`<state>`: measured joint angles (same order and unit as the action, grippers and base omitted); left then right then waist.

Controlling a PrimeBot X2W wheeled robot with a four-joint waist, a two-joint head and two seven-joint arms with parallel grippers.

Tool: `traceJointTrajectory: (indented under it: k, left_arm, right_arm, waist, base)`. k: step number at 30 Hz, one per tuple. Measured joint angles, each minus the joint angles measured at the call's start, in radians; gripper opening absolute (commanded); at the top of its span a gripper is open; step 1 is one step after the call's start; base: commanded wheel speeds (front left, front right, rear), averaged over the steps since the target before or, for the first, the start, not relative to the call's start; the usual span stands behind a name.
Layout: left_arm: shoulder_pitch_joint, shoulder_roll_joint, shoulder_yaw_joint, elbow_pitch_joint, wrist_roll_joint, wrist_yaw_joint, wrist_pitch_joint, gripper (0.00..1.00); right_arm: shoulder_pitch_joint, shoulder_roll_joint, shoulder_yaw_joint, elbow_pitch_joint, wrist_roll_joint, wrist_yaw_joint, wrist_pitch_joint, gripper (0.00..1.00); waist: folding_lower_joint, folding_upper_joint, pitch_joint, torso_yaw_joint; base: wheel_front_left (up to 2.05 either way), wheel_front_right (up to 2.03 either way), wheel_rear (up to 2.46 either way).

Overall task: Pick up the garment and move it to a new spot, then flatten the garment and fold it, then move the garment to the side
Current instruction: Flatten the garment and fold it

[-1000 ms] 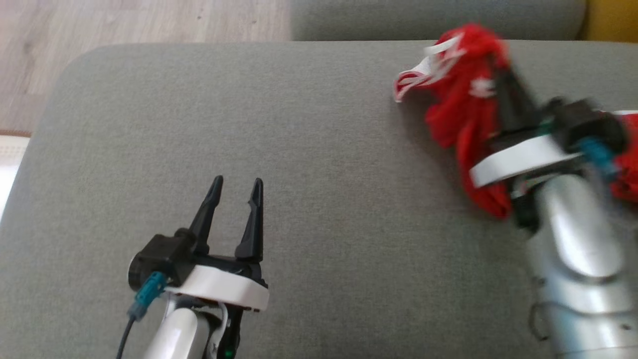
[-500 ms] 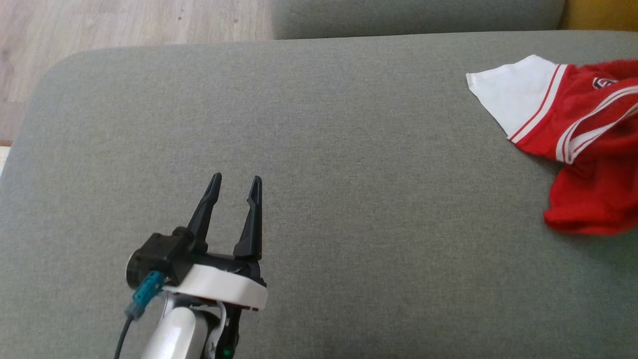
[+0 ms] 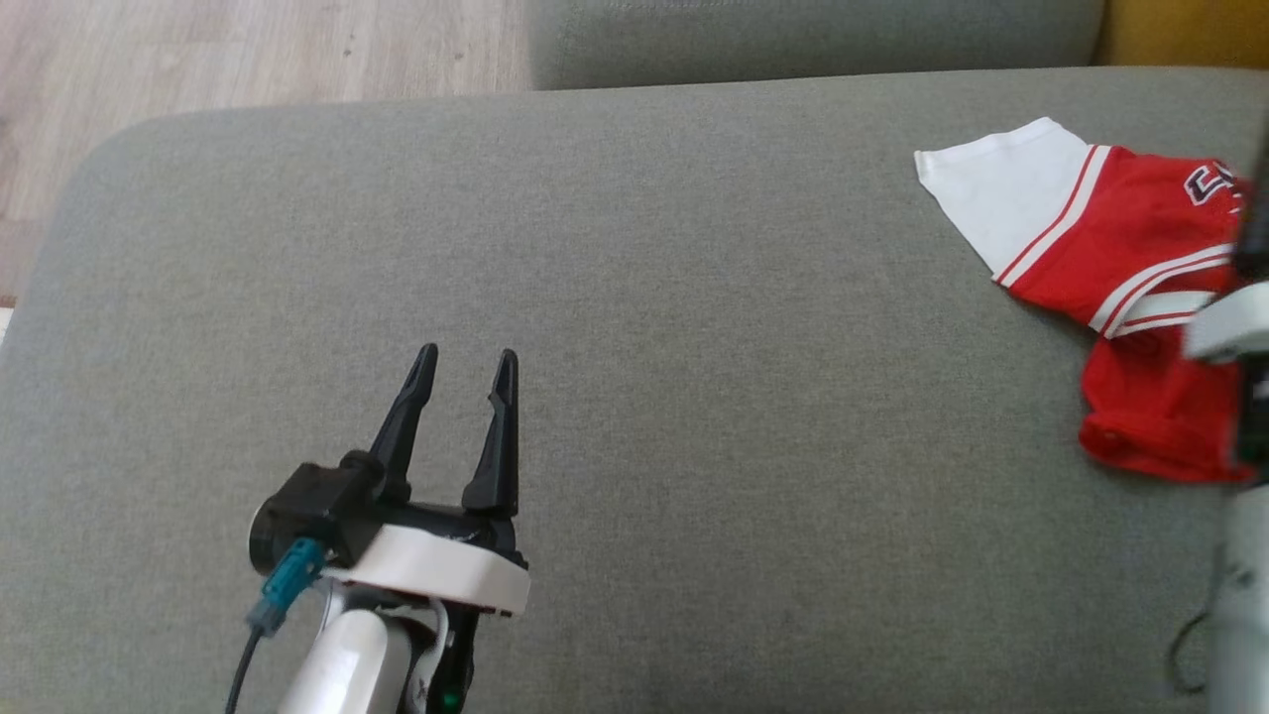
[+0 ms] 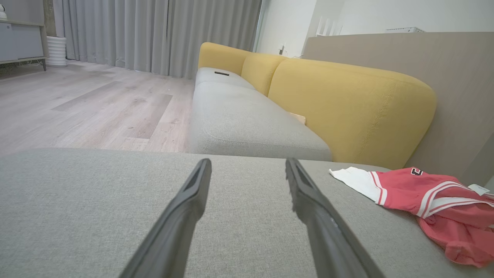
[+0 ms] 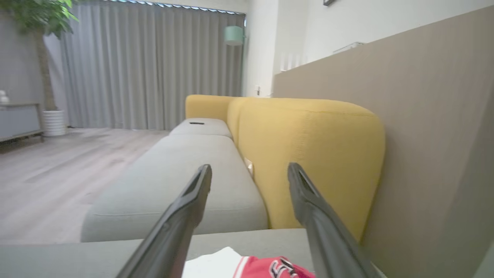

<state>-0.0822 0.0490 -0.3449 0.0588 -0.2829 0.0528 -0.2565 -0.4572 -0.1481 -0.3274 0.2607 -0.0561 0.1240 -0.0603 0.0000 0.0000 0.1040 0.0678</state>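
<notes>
Released since a second ago, when the right claw carried it bunched in the air, the red and white sports garment (image 3: 1110, 238) now lies on the sofa seat. The right claw (image 5: 250, 166) has its two dark fingers spread wide and holds nothing. The garment's white corner and lettered red cloth sit just below its fingertips. In the head view that arm is a blur at the right edge, over the garment's lower part. The left claw (image 3: 467, 355) hovers low over the cushion, well apart from the garment, also wide and empty.

The garment rests at the far right of the grey seat cushion (image 3: 634, 297). Its white panel lies flat toward the middle, with red cloth rumpled and doubled over behind it.

The main risk looks like a snag: the right arm sits so close above the loose red folds that pulling away could drag cloth along. The doubled layers could also lead a later pinch to take two thicknesses, so the garment would not spread flat.

The cushion is woven grey fabric with a rounded corner. Beyond it a second grey seat (image 4: 239, 116) runs along a yellow backrest (image 4: 347, 108). Pale wood floor (image 4: 77, 100), grey curtains (image 4: 154, 34) and a beige wall panel (image 5: 424, 116) surround them, and a potted plant (image 5: 38, 23) stands by the curtains.
</notes>
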Motion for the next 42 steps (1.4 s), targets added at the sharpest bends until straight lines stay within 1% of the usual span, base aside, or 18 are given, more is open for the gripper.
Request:
traceJointTrajectory:
  k: [5,8,11,12,17,20,24,25,27,33,35,37,42]
  left_arm:
    - [0.0,0.0,0.001,-0.001,0.0,0.0,0.0,1.0]
    - [0.0,0.0,0.001,-0.001,0.0,0.0,0.0,1.0]
    - [0.001,0.0,0.0,-0.001,0.0,0.0,0.0,1.0]
    - [0.001,0.0,-0.002,0.0,0.0,0.0,0.0,1.0]
    - [0.003,0.0,-0.003,0.001,0.0,0.0,0.0,1.0]
    - [0.003,0.0,-0.006,0.001,0.0,-0.001,0.0,1.0]
    - [0.002,0.0,-0.01,0.001,0.0,-0.001,0.0,1.0]
    - [0.002,0.0,-0.012,0.001,0.0,-0.001,0.0,1.0]
    - [0.002,0.0,-0.012,0.001,0.0,-0.001,0.0,1.0]
    - [0.001,0.0,-0.026,0.002,0.0,-0.002,0.0,1.0]
    - [-0.002,0.0,-0.028,0.002,0.0,-0.002,0.0,1.0]
    - [-0.005,0.0,-0.03,0.003,0.0,-0.009,0.0,1.0]
    - [-0.011,0.0,-0.036,0.01,0.002,-0.009,0.0,1.0]
  right_arm:
    - [0.112,0.072,0.09,-0.096,0.049,0.0,-0.009,1.0]
    - [0.193,0.09,0.117,-0.123,0.077,0.0,-0.016,1.0]
    - [0.262,0.098,0.14,-0.121,0.114,0.0,-0.019,1.0]
    - [0.3,0.1,0.16,-0.103,0.157,0.0,-0.028,1.0]
    - [0.347,0.103,0.177,-0.049,0.197,0.0,-0.053,1.0]
    - [0.342,0.104,0.125,-0.024,0.194,0.0,-0.059,1.0]
    - [0.328,0.104,0.008,0.027,0.14,0.0,-0.054,1.0]
    - [0.302,0.105,-0.054,0.061,0.153,0.0,-0.044,1.0]
    - [0.268,0.105,-0.109,0.1,0.176,0.0,-0.044,1.0]
    - [0.15,0.105,-0.223,0.225,0.232,0.0,-0.043,1.0]
    - [0.1,0.105,-0.268,0.265,0.245,0.0,-0.027,1.0]
    - [0.053,0.105,-0.303,0.299,0.249,0.0,-0.014,1.0]
    - [-0.047,0.105,-0.378,0.361,0.243,0.0,0.031,1.0]
  waist:
    - [0.0,0.0,-0.011,-0.003]
    - [0.0,0.0,-0.016,-0.004]
    - [0.0,0.0,-0.02,-0.005]
    - [0.0,0.0,-0.023,-0.005]
    - [0.0,0.0,-0.025,-0.01]
    - [0.0,0.0,-0.024,-0.009]
    - [0.0,0.0,-0.015,-0.006]
    - [0.0,0.0,-0.01,-0.003]
    - [0.0,0.0,-0.004,-0.001]
    - [0.0,0.0,0.02,0.0]
    - [0.0,0.0,0.03,0.002]
    - [0.0,0.0,0.041,0.003]
    - [0.0,0.0,0.072,0.011]
  base:
    - [0.0,0.0,0.0]
    - [0.0,0.0,0.0]
    - [0.0,0.0,0.0]
    - [0.0,0.0,0.0]
    - [0.0,0.0,0.0]
    - [0.0,0.0,0.0]
    - [0.0,0.0,0.0]
    - [0.0,0.0,0.0]
    - [0.0,0.0,0.0]
    - [0.0,0.0,0.0]
    - [0.0,0.0,0.0]
    - [0.0,0.0,0.0]
    - [0.0,0.0,0.0]
